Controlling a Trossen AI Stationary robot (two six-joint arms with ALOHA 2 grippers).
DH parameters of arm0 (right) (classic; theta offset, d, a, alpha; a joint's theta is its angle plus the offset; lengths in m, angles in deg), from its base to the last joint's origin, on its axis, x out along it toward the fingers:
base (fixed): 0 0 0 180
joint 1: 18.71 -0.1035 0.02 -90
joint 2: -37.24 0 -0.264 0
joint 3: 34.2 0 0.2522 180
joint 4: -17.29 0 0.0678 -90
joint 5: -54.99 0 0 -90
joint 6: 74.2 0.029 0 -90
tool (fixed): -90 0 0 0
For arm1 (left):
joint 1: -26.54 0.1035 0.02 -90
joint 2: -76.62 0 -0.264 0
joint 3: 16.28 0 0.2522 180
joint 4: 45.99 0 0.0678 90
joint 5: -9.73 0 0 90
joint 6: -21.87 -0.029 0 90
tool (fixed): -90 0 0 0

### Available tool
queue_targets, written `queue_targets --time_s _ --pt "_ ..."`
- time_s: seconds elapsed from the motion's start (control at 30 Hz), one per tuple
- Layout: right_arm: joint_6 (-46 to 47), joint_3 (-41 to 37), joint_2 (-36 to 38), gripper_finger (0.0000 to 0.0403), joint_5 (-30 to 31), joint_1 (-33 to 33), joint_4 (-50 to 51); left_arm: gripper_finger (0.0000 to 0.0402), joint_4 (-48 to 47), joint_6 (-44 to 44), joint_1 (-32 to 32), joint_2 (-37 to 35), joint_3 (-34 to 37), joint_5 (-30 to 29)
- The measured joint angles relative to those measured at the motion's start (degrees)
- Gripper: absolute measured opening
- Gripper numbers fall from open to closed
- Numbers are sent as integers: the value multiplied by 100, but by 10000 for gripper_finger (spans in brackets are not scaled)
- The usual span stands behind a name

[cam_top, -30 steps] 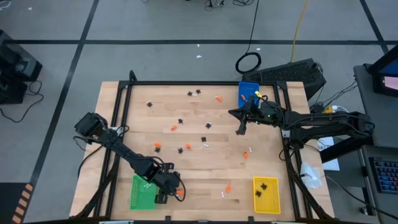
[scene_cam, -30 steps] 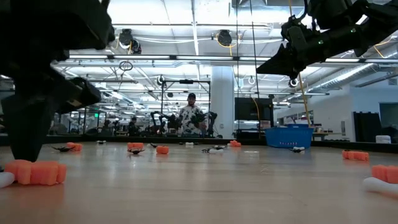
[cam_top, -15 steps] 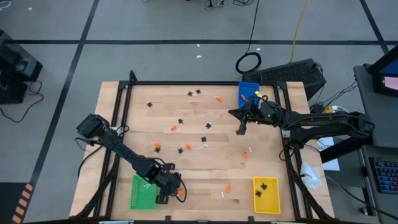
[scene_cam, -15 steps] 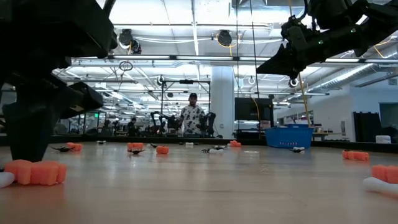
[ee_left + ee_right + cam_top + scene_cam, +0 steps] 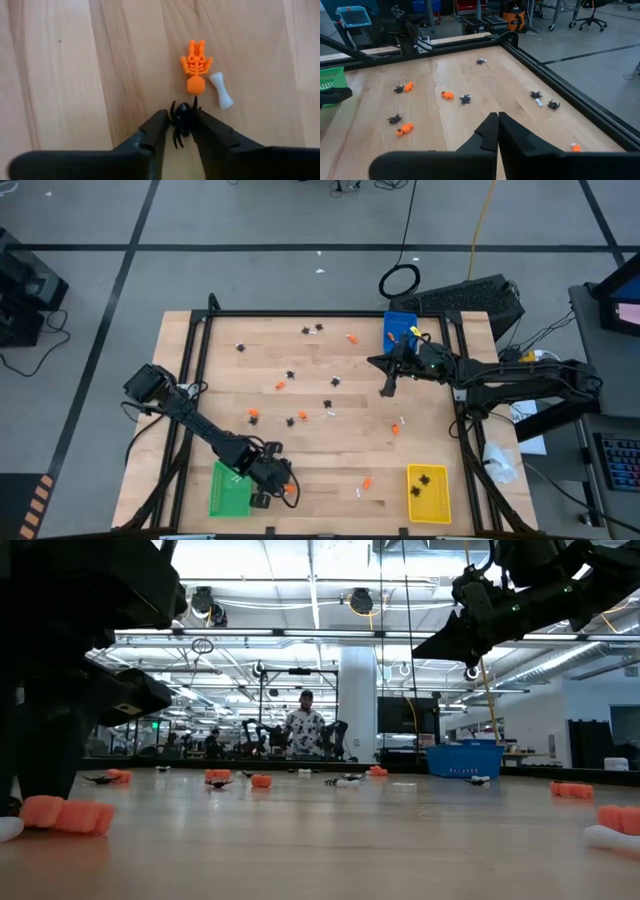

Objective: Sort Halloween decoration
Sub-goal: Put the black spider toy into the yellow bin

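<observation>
My left gripper [image 5: 268,492] is low over the table's near left part, beside the green tray [image 5: 228,488], and is shut on a black spider [image 5: 182,117]. An orange skeleton-shaped trinket [image 5: 196,70] and a white bone [image 5: 221,90] lie flat on the wood just beyond its fingertips. My right gripper [image 5: 385,390] hangs shut above the table's far right part, touching nothing. More spiders, orange pieces and bones lie scattered over the middle of the table [image 5: 300,395]. My left gripper has the black spider's body [image 5: 183,114] pinched between its two fingertips, coming from above and pointing down. The spider's legs stick out past both fingers [image 5: 155,127]. Whether the spider still rests on the wood or is lifted clear, I cannot tell.
A blue tray [image 5: 399,328] stands at the far right corner and a yellow tray [image 5: 428,492] holding black spiders at the near right. A black frame [image 5: 300,313] rims the table. A person stands in the room far behind the table [image 5: 303,725].
My left gripper has shifted a little toward the green tray. The orange trinket beside it has been nudged and now lies slightly turned. My right arm has kept still.
</observation>
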Motion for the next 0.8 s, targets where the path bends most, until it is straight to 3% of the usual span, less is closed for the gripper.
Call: queue_targets --time_s 0.27,0.5,0.8 --pt "0 0 0 0 0 -1 0 13 -94 -235 15 -61 -67 -4" --pt "-2 0 -2 0 0 1 -2 7 -299 -445 197 -516 -35 -431" --pt "-1 0 0 0 0 1 -167 6 408 -579 744 -704 248 -644"
